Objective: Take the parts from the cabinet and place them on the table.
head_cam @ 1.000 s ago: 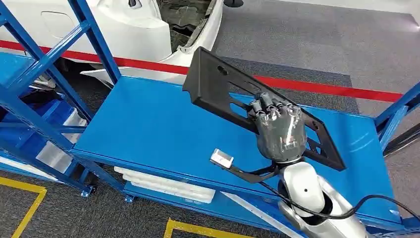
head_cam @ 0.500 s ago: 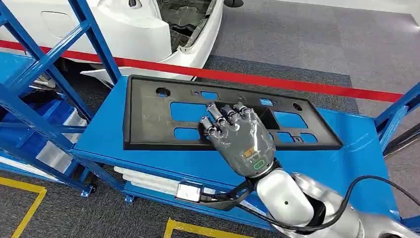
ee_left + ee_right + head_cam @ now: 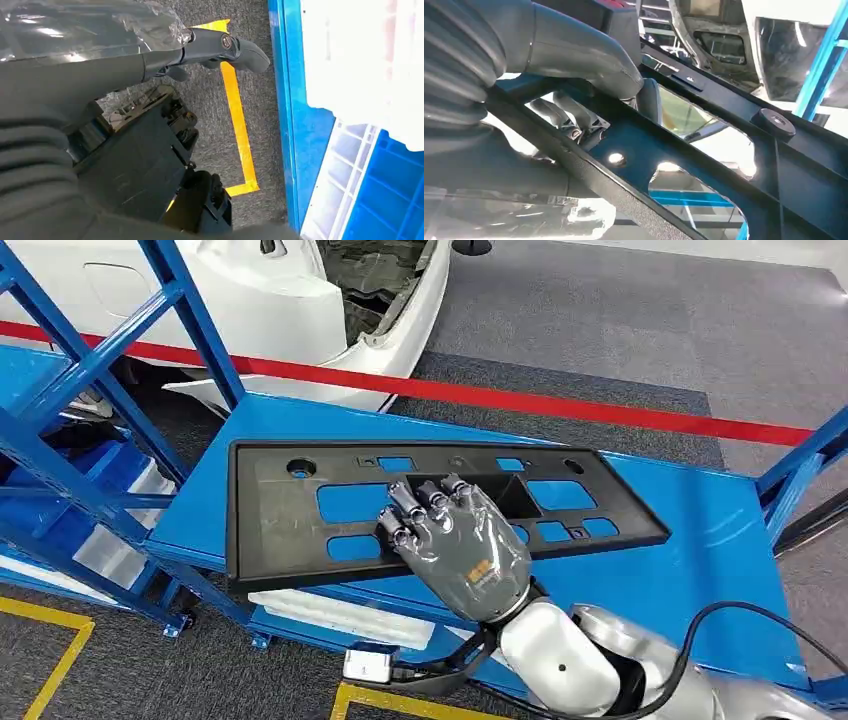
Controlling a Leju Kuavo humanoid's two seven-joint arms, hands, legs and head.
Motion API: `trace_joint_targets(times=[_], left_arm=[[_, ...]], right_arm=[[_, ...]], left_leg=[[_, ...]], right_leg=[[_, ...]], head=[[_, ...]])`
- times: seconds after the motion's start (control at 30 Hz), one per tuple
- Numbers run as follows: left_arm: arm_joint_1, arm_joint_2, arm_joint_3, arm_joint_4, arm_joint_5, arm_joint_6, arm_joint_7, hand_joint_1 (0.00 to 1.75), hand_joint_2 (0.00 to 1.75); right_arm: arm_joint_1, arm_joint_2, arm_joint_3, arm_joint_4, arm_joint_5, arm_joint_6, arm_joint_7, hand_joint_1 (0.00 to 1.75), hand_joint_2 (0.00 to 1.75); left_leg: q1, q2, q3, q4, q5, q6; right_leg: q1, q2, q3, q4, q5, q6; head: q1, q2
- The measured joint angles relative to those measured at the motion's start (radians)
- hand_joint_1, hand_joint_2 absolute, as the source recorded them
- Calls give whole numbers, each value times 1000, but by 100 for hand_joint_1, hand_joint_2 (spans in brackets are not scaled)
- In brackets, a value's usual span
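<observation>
Black plastic panel [image 3: 300, 510], long, flat and pierced with cut-outs, lies over the blue desk [image 3: 700, 540] with its near left corner overhanging the edge. The right hand [image 3: 455, 540] grasps it mid-span, fingers [image 3: 405, 510] hooked through a central opening. It looks stiff and light but unwieldy, so a central hold suits; the left hand [image 3: 125, 65] appears empty.

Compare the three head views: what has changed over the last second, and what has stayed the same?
The right hand turned the black panel from steeply tilted to nearly flat over the blue table, then drew it toward the robot, its near-left corner now overhanging the edge. The hand still grips it. The table, the white car body and the red line are unchanged.
</observation>
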Motion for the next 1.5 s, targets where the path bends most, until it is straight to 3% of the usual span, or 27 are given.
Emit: trace_joint_targets(times=[0.5, 1.17, 1.37, 1.5], left_arm=[[7, 1, 0, 0, 7, -35, 10, 0, 175], [13, 1, 0, 1, 0, 19, 53, 0, 175], [13, 1, 0, 1, 3, 24, 57, 0, 175], [12, 1, 0, 1, 5, 26, 57, 0, 175]], right_arm=[[35, 2, -13, 0, -1, 16, 42, 175, 175], [124, 2, -128, 1, -5, -68, 111, 175, 175], [130, 5, -154, 3, -5, -78, 108, 175, 175], [131, 9, -162, 3, -5, -80, 108, 175, 175]], left_leg=[[0, 0, 0, 0, 0, 0], [-2, 0, -1, 1, 0, 1], [-9, -1, -3, 6, -4, 7], [-11, 0, -2, 1, -4, 13]], right_leg=[[0, 0, 0, 0, 0, 0], [-5, 0, 0, 0, 0, 0], [-8, 0, -1, -1, -1, 3], [-11, 0, 1, -8, 2, 11]], head=[[0, 0], [0, 0], [-1, 0], [-3, 0]])
